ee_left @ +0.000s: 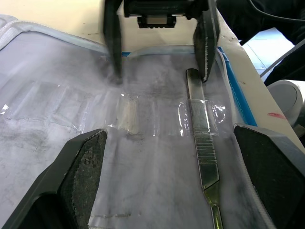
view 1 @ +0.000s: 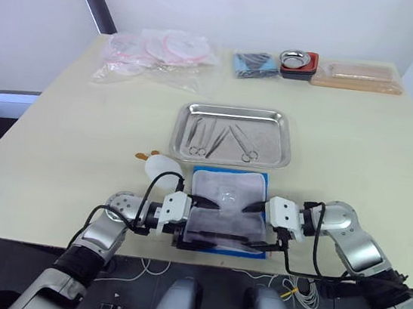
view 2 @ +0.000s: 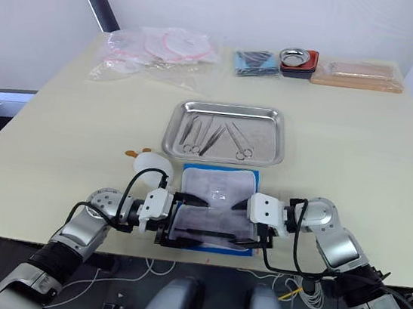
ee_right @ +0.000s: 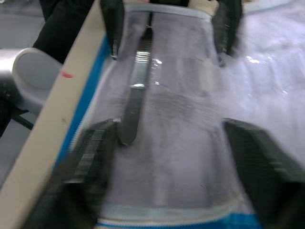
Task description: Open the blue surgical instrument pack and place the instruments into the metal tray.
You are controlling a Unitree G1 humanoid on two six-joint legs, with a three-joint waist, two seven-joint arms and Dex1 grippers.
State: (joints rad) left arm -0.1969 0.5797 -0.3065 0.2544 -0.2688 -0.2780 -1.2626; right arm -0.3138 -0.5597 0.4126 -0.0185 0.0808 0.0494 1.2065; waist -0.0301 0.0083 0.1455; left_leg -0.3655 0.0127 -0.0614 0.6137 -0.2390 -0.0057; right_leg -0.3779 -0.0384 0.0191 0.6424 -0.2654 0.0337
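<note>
Nearest me, the flat bright-blue fabric instrument pack [view 1: 227,211] lies open at the table's front edge, grey-white lining up, with my left gripper [view 1: 196,222] and right gripper [view 1: 253,225] facing each other over it, both spread wide and holding nothing. Between them one thin silver ridged-handle tool [ee_left: 204,145] rests on the lining under a clear sleeve, near the pack's front edge. Just beyond the pack sits the shallow rectangular stainless steel tray [view 1: 236,113], where I see several silver ring-handled instruments [view 1: 222,140] lying.
</note>
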